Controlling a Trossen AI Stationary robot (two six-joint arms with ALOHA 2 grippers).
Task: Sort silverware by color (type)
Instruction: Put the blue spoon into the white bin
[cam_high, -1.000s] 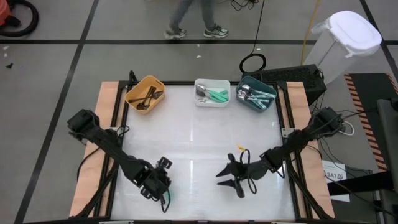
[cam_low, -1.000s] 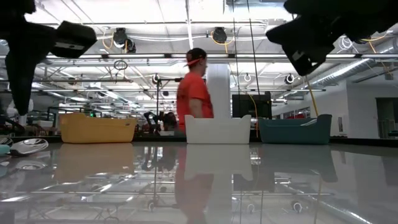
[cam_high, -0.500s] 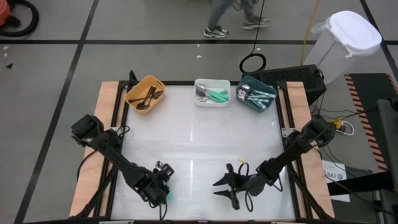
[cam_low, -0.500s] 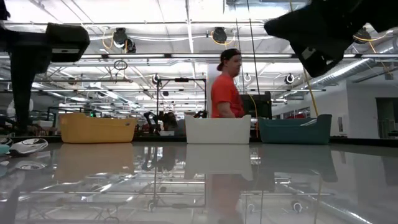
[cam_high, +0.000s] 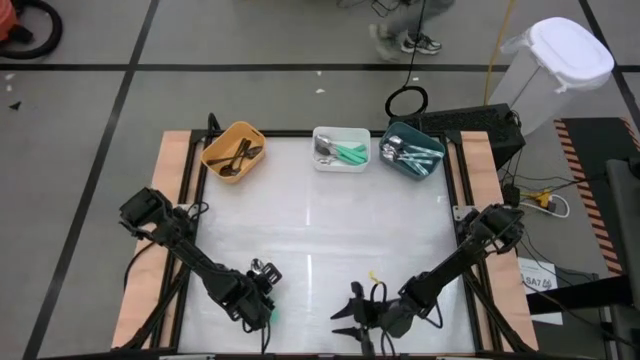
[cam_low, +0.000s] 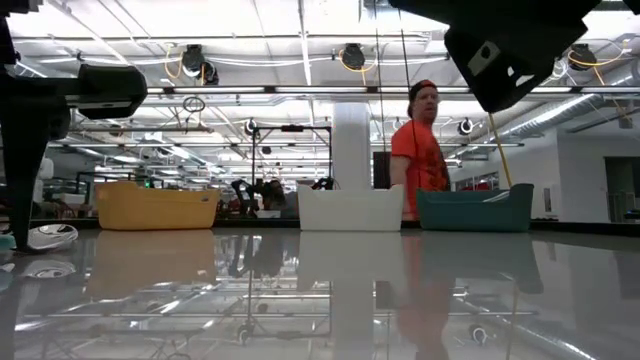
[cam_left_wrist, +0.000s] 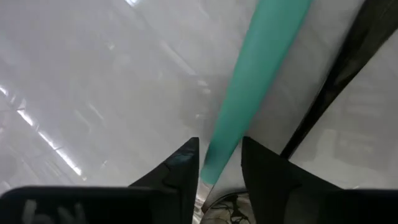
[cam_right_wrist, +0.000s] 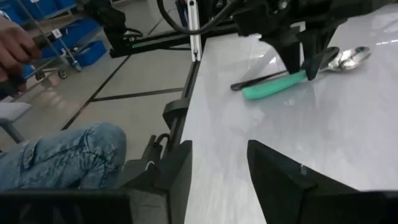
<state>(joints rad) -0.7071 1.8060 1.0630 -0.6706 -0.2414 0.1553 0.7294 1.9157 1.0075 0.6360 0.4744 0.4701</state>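
Mint-green spoon (cam_right_wrist: 277, 85) lies near the table's (cam_high: 320, 220) front-left edge, left gripper (cam_left_wrist: 219, 167) straddling its handle, fingers parted, not pinching. Some writing legible on a white label right of the table. Right gripper (cam_right_wrist: 217, 163), spread and empty, has slid nearer the front edge; the person (cam_low: 420, 150) has walked right.

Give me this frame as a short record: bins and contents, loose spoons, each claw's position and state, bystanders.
orange bin: dark-handled spoons
white bin: mint-green-handled spoons
teal bin: silver spoons, plus some mint-green handles
loose spoons: mint-green spoon and black-handled spoon side by side, near-left table area
left claw: down over both loose spoons, fingers astride the mint-green handle; grip unclear
right claw: near table edge, centre, open, empty
bystanders: person in orange shirt behind the bins; jeans-clad leg beside the table
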